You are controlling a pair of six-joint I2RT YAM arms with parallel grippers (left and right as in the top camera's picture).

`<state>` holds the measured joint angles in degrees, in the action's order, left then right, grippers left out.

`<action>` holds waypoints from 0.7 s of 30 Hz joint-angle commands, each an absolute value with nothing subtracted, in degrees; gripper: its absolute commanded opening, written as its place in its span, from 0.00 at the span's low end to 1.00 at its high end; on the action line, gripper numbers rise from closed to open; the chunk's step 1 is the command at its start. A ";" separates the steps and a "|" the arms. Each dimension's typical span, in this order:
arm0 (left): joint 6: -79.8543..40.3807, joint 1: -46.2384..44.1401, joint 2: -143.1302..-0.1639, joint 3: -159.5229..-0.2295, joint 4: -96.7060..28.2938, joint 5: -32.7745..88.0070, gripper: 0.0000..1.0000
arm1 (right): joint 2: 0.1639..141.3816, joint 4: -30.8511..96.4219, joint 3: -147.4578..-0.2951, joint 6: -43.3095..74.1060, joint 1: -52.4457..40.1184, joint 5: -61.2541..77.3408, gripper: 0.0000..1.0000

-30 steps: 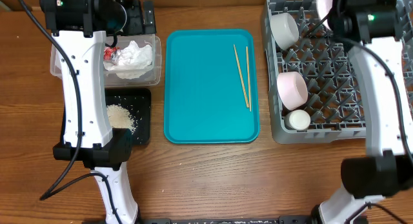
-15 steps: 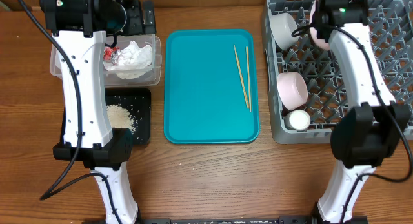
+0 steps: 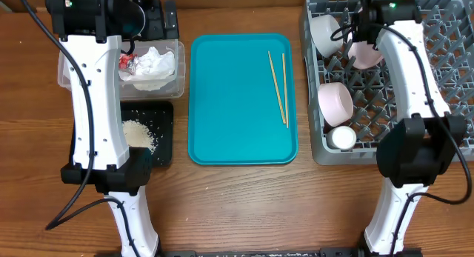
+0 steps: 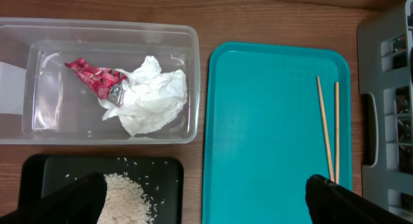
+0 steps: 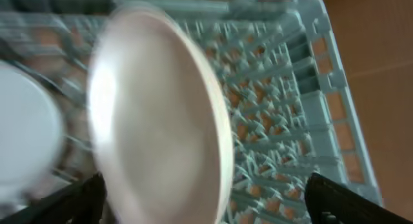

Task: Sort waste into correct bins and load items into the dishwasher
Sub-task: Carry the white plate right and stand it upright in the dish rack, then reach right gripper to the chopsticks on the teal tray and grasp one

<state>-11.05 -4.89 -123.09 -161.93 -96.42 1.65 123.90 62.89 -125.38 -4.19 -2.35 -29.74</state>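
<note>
The pale pink plate (image 3: pixel 364 55) stands on edge among the pegs of the grey dishwasher rack (image 3: pixel 444 64). My right gripper (image 3: pixel 357 38) hangs over it, open. In the right wrist view the blurred plate (image 5: pixel 155 121) sits between the wide-apart fingers, clear of the right one. A bowl (image 3: pixel 324 31), a pink dish (image 3: pixel 335 101) and a white cup (image 3: pixel 342 137) line the rack's left side. Two chopsticks (image 3: pixel 280 87) lie on the teal tray. My left gripper (image 4: pixel 206 208) is open and empty, high above the clear tub (image 4: pixel 193 82) holding the wrapper (image 4: pixel 97 79) and napkin (image 4: pixel 155 101). Rice (image 4: pixel 126 195) lies in the black tray (image 4: pixel 168 169).
The teal tray (image 3: pixel 237 101) sits between the bins and the rack. The left arm's white links (image 3: pixel 96 101) cover part of the tub and the black tray from above. The right arm (image 3: pixel 418 79) crosses the rack.
The right arm swung left and down over the rack, and the plate dropped from the top edge into the pegs. Its jaws went from shut to open. The left arm stayed still.
</note>
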 commanded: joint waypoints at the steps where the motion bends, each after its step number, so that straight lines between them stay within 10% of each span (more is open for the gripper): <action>1: -11.81 -4.89 -122.26 -162.04 -96.42 1.26 1.00 | 119.26 67.96 -135.11 -2.92 -3.57 -9.30 1.00; 9: -11.81 -4.89 -122.26 -162.04 -96.42 1.26 1.00 | 119.22 69.01 -136.09 -2.70 -5.93 19.44 0.95; 21: -11.84 -4.89 -122.26 -162.04 -96.42 1.26 1.00 | 120.57 68.64 -126.67 5.10 -18.70 5.74 0.63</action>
<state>-11.03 -4.89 -123.09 -161.93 -96.42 1.65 119.92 69.73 -131.28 1.21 -15.73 12.84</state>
